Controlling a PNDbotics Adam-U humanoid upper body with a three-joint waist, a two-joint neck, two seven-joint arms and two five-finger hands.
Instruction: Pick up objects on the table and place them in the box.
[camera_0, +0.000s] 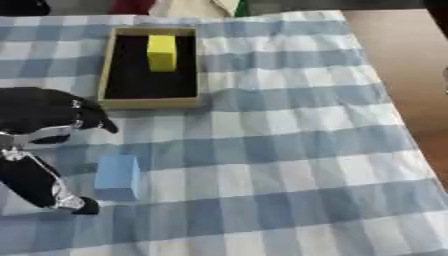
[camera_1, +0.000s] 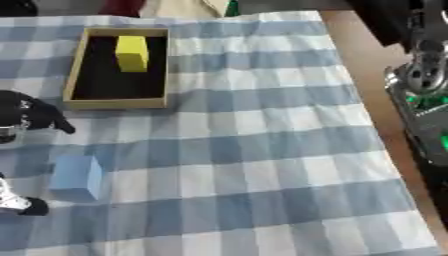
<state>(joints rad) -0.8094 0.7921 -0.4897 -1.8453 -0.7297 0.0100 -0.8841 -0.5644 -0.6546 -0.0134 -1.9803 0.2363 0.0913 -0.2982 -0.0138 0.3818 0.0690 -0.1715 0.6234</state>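
The left hand (camera_0: 44, 145) is held open around the blue block (camera_0: 117, 177), untouched. Fingers should be closed squarely on its sides before the box (camera_0: 108, 70) is approached.

The left hand (camera_0: 44, 117) is cut by the view's left edge, but its fingers (camera_0: 98, 122) are in view.

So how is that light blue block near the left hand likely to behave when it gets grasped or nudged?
The light blue block looks like a rigid box shape with flat faces, so it probably won't roll or flex. It rests on a broad face on the checked cloth, so a nudge should slide rather than tip it. The left hand, open around it, should find parallel sides easy to pinch.
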